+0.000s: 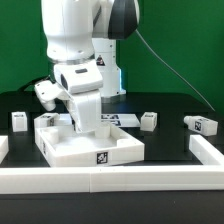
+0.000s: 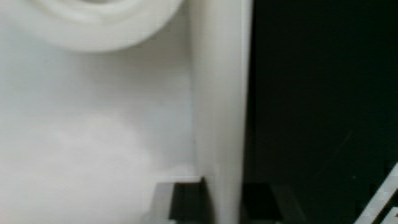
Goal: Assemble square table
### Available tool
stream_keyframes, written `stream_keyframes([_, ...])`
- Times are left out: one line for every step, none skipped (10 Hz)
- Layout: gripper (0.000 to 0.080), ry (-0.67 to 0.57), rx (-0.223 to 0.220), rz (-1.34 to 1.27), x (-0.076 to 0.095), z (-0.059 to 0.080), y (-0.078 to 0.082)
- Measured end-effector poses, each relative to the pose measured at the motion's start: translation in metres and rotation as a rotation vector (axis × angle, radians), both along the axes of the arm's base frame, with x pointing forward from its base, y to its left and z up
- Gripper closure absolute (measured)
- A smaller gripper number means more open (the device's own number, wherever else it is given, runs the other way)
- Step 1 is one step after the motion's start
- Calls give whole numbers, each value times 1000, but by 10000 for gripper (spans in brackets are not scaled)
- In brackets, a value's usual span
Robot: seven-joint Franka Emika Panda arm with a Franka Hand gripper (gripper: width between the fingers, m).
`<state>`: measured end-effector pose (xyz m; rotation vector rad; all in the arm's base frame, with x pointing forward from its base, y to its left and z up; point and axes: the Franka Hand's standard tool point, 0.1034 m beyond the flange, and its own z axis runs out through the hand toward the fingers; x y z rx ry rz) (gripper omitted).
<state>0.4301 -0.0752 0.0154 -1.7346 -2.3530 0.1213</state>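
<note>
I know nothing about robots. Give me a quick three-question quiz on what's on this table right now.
1. True or false: the gripper hangs high above the top.
2. The table under the parts is: A black, B red, C wooden.
3. What is stuck on the top's front wall?
Key: 1 false, it is down at the top. 2 A. 3 a black-and-white tag.
</note>
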Motion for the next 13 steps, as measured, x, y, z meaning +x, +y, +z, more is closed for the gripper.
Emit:
stream_keyframes([731, 0, 0, 0, 0, 0, 0])
stream_keyframes([731, 0, 0, 0, 0, 0, 0])
stream_keyframes([731, 1, -2, -8, 0, 0, 1])
stream_keyframes([731, 6, -17, -79, 2, 0, 14])
stream_keyframes([731, 4, -22, -112, 5, 1, 27])
stream_keyframes([731, 2, -26, -146, 8, 1, 39])
stream_keyframes([731, 1, -29, -174, 13, 1, 54])
stream_keyframes([731, -6, -31, -202, 21, 2, 67])
stream_keyframes([731, -10, -32, -237, 29, 2, 85])
stream_keyframes([731, -16, -30, -255, 38, 1, 103])
stream_keyframes([731, -22, -29, -262, 44, 2, 113])
stream_keyframes([731, -28, -26, -260, 50, 2, 123])
stream_keyframes([731, -33, -27, -270, 56, 3, 131])
